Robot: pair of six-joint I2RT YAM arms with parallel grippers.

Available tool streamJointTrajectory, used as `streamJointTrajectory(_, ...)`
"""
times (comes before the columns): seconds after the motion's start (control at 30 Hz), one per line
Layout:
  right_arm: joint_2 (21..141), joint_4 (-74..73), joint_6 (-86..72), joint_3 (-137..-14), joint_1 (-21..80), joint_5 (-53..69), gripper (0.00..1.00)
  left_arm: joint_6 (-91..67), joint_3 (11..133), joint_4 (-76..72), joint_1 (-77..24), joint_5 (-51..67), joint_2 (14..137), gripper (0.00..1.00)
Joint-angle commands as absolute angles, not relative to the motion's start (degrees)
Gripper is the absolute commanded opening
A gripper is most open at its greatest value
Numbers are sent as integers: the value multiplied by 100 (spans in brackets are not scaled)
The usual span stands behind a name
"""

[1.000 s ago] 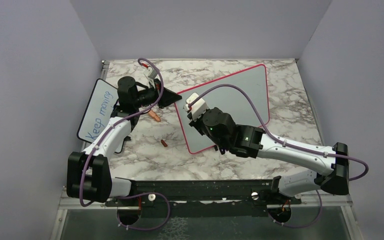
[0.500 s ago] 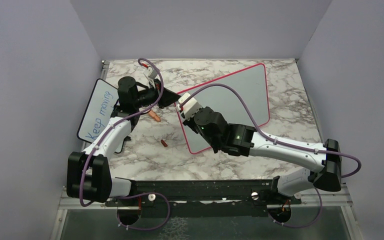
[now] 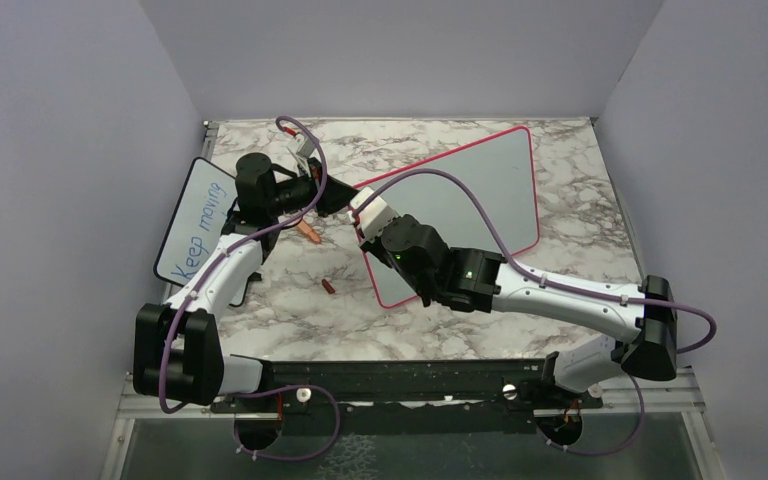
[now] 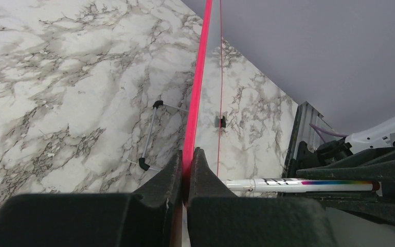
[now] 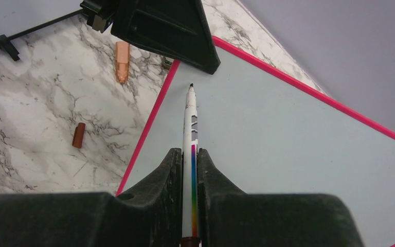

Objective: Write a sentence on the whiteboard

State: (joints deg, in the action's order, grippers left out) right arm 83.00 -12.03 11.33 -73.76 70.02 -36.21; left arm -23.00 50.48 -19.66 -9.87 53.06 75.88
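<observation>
Inspection at the start of the writing step.

**Left pincer** (image 4: 186,157): closed narrow on the pink-red frame of the whiteboard (image 3: 505,165), near its left corner. The jaws sat one on each side of the rim. I judged this to be a steadying hold.

**Right pincer** (image 5: 189,154): closed on a marker (image 5: 191,121), barrel running straight out between the jaws and uncapped. The dark tip pointed at the board's upper-left area, just beside the left pincer. From the wrist view I could not tell whether the tip touched the surface or hung just off it.

**Whiteboard**: on the right-centre of the worktop (image 3: 290,320), propped up at a slant, its held corner well above it. Every part of its face in view was blank. No stroke of the sentence was visible, so I judged the task to be at its opening, with the pen placed and nothing written.

**Other items**:
- A smaller board (image 3: 195,225) with blue handwriting lay at the left.
- A peach cap (image 5: 122,62) and a small brown piece (image 5: 78,135) lay on the marble, apart from the frame.

**Next move, as I judged it**: bring the tip onto the board with light pressure and start the first letter near the top-left. That leaves room to run rightward and for a second line. The left hold must stay firm against the push, and the pen must keep clear of the left jaws.
</observation>
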Motion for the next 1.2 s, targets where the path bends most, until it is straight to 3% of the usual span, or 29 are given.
streamJointTrajectory(0.0, 8363, -1016, 1204, -7561, 7049, -3813, 1, -1859, 5001, -1723, -967, 4982, 7564, 0)
streamJointTrajectory(1.17, 8518, -2203, 634, -7465, 7049, -3875, 0, -1837, 5027, -1699, -967, 5066, 7603, 0)
